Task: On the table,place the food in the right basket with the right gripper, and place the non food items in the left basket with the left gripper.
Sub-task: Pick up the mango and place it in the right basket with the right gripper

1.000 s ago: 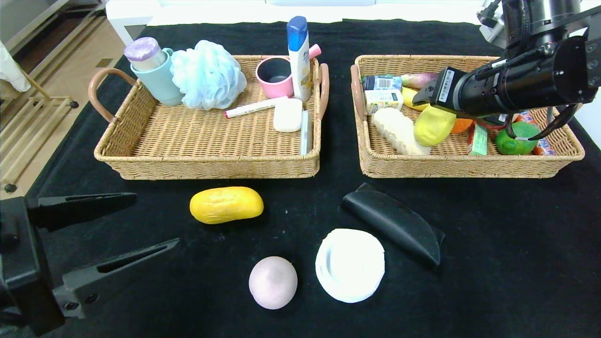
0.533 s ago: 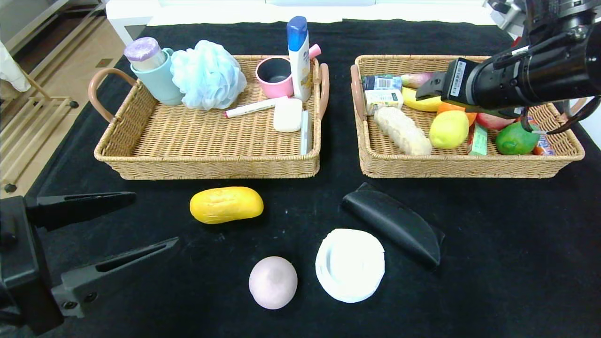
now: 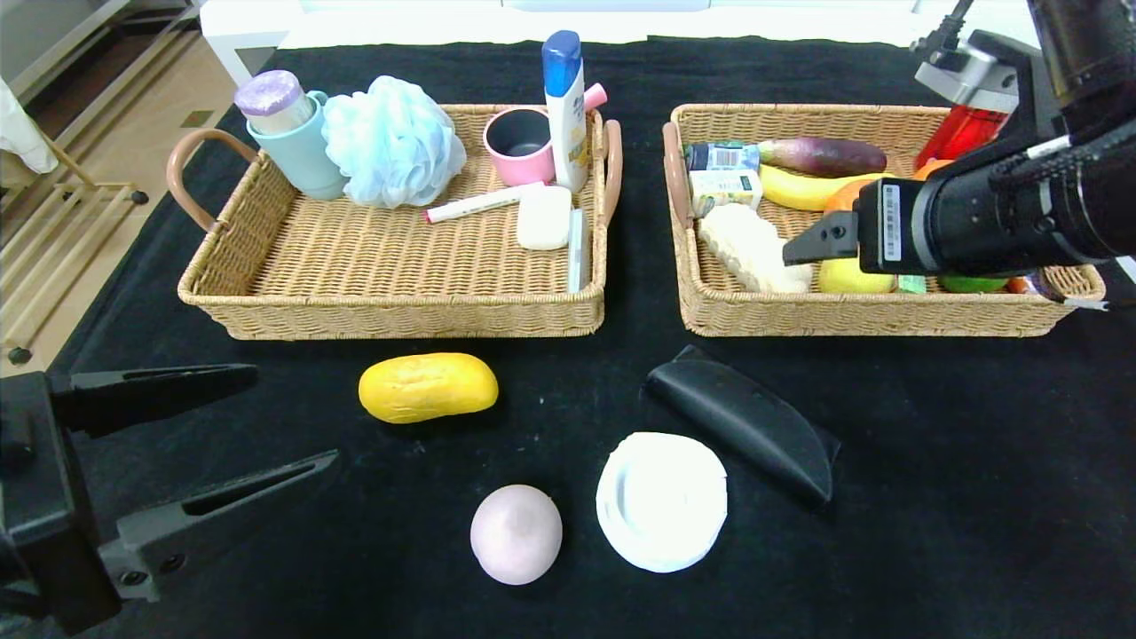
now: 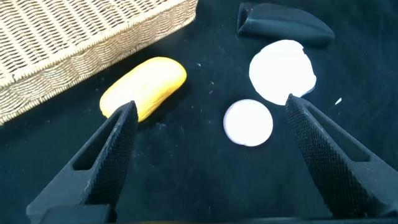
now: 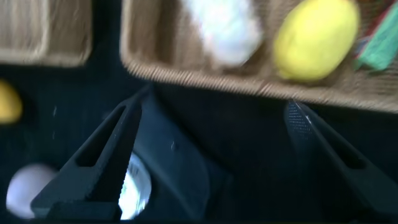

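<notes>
Pulled back from over the right basket (image 3: 887,315) toward its near rim since the earlier frames, right gripper (image 3: 803,248) with jaws spread wide and nothing between them; lemon-like ball (image 3: 850,277) dropped and left lying in the basket, centre right of the head view, just beside the pale ridged roll (image 3: 750,247). Matched in the right wrist view: fingers (image 5: 102,158) apart, empty, framing dark cloth, with the lemon-like ball (image 5: 317,38) beyond the wicker rim. Probably opened that wide to clear the fruit on the way out.

Left gripper (image 3: 222,430) parked at lower left of the head view, fingers (image 4: 109,155) fully apart, holding nothing, aimed across the table (image 3: 958,497) at the loose items. Likely waiting its turn.

Still out on the cloth: yellow loaf (image 3: 428,387) left of centre, just below the left basket (image 3: 390,315); pinkish bun (image 3: 516,533) at lower centre; white ridged tub (image 3: 661,500) close beside the bun's right; black half-moon pouch (image 3: 744,420) just up and right of the tub, below the right basket.

Left basket already loaded with a bath pouf (image 3: 390,142), cups, a shampoo bottle (image 3: 564,106) and soap. Right basket packed with banana, eggplant, cartons, green fruit.

Judged roughly two-thirds sorted: loaf and bun owed to the right side, tub and pouch to the left.
</notes>
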`<control>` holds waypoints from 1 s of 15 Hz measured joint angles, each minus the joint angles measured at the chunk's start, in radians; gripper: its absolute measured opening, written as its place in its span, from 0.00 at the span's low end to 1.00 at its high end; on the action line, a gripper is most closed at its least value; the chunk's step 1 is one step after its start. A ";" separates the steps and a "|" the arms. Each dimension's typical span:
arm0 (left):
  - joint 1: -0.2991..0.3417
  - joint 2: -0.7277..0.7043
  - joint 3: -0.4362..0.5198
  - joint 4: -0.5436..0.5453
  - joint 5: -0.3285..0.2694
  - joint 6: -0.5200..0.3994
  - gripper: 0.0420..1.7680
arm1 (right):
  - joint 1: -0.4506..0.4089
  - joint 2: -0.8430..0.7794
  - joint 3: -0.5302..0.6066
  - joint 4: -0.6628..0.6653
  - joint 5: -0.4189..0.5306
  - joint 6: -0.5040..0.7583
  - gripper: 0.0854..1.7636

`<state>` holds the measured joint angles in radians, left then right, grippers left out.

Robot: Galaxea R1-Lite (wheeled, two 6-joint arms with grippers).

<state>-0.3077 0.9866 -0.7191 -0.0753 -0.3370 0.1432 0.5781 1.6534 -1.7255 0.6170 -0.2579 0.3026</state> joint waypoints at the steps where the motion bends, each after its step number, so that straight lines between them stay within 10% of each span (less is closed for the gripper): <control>1: 0.000 0.000 0.000 0.003 0.002 0.000 0.97 | 0.026 -0.036 0.060 -0.014 0.030 -0.029 0.95; 9: -0.006 0.008 -0.014 0.018 0.068 0.001 0.97 | 0.083 -0.300 0.733 -0.591 0.295 -0.294 0.96; 15: -0.062 0.047 -0.028 0.074 0.290 0.025 0.97 | 0.099 -0.500 1.017 -0.784 0.470 -0.383 0.96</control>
<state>-0.3694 1.0338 -0.7474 -0.0009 -0.0470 0.1683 0.6768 1.1530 -0.7085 -0.1674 0.2126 -0.0806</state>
